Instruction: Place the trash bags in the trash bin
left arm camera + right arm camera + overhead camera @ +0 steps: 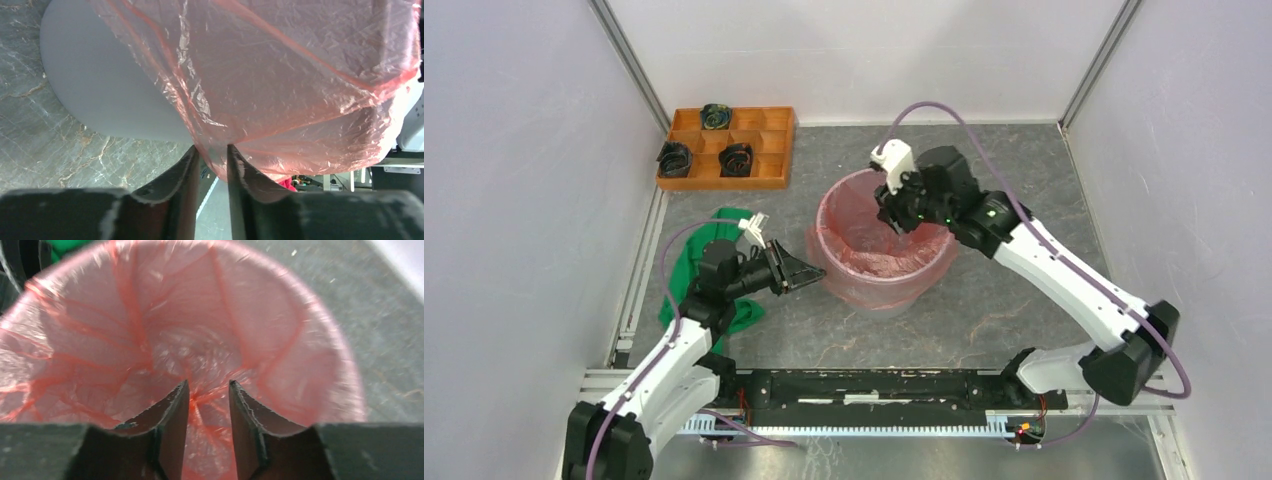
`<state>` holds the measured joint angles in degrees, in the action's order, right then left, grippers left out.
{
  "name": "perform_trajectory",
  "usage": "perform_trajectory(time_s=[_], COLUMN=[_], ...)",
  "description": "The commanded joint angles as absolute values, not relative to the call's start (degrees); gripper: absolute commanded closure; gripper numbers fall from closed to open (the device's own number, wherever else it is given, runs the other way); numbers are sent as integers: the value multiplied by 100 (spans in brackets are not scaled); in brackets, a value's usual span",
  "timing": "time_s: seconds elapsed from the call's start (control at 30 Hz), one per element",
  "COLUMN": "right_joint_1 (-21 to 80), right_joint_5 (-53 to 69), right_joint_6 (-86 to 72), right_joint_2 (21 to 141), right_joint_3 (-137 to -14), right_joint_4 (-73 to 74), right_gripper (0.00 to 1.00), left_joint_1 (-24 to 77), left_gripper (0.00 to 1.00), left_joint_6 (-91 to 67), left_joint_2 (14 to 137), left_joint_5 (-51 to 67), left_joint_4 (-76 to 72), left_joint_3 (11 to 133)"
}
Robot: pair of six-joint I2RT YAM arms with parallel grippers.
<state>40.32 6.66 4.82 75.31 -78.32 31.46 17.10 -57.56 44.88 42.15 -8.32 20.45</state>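
The red-orange trash bag (pixel 874 255) lines the trash bin at the table's centre and hangs over its rim down the outside. In the left wrist view the bin's pale grey wall (pixel 100 85) shows bare beside the draped film (pixel 300 75). My left gripper (pixel 812 270) is at the bin's left side, jaws apart, with a fold of the bag's hanging edge between its fingertips (pixel 211 148). My right gripper (pixel 892 218) reaches over the right rim into the bin. It is open above the bag's gathered pleats (pixel 165 330), with nothing clamped between its jaws (pixel 209 385).
A compartmented wooden tray (pixel 776 150) with small black rolls (pixel 736 158) stands at the back left. A green cloth (pixel 692 255) lies under my left arm. A black rail (pixel 874 385) runs along the near edge, and walls close in both sides.
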Motion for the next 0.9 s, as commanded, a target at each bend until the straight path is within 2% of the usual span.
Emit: perform_trajectory(time_s=[0.0,0.1,0.17,0.33,0.5,0.67,0.87], right_joint_1=[4422,4673,4799,4995,5081,5081,5083], right_joint_5=[427,44,-236,-386,-628,-454,-424], right_joint_6=[535,580,558,501,213,9,-200], right_joint_2=[7902,8218,8416,8978,9405,9572,9696], right_joint_3=[-7949,-7979,-7968,-7786,-7608,-7281,-7161], right_joint_4=[3647,3894,3994,3850,3274,2664,2644], right_gripper=[62,65,65,64,59,50,42], left_joint_1=[1784,1792,1793,1793,1793,1793,1793], left_gripper=[76,91,97,98,98,98,98], left_joint_6=[-5794,-5726,-5590,-5214,-4911,-4828,-4756], left_joint_2=[4761,5169,5449,5816,6043,6036,5978], left_joint_5=[4031,3741,3606,3236,3163,3179,3179], left_joint_4=[-1297,-1259,-1195,-906,-732,-663,-546], left_joint_3=[1973,1927,1995,2199,2458,2505,2527])
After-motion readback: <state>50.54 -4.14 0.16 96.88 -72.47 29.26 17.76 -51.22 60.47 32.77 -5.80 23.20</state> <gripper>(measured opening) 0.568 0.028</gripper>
